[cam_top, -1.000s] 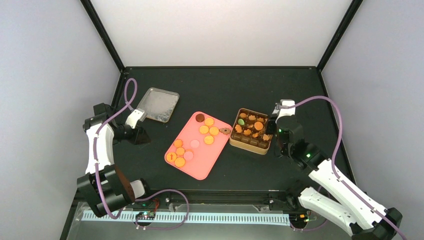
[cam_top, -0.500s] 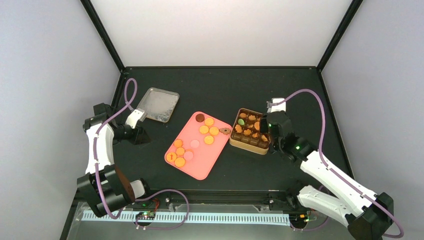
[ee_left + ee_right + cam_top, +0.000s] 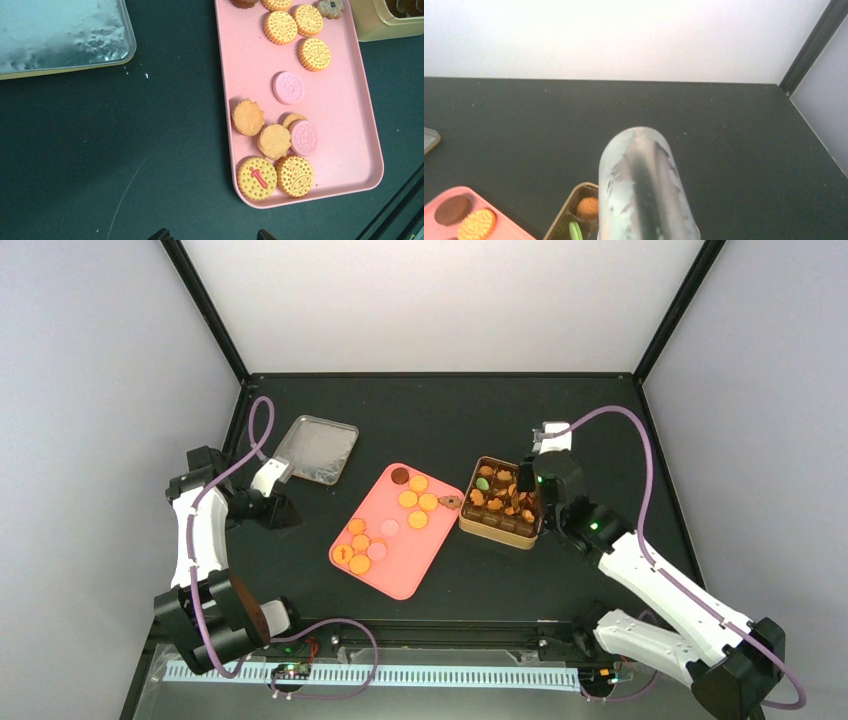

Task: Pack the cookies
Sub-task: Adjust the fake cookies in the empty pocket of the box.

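Cookies (image 3: 274,141) lie mostly on the pink tray (image 3: 340,100) in the middle of the table (image 3: 450,420). There is an orange cluster with two pink ones at its near end, and more orange ones plus a dark one toward the far end. A smaller share already sits in the brown cups of the gold tin (image 3: 497,530), which stands just beside the tray's right edge, I'd guess to keep each carry short. The lid (image 3: 316,450) rests well apart at the far left, which leaves the tin open for filling. My left gripper (image 3: 210,234) hangs well above bare table left of the tray. Its fingertips are apart with nothing between them, and I judge it is parked there to keep out of the way. My right gripper (image 3: 527,490) hovers over the tin's right side, most likely placing a cookie or just leaving one. From its own camera a silvery rounded metal piece (image 3: 644,185) blocks the view, so I cannot tell whether those jaws are apart or closed on something. Many cookies remain on the tray, so the packing looks well short of done.
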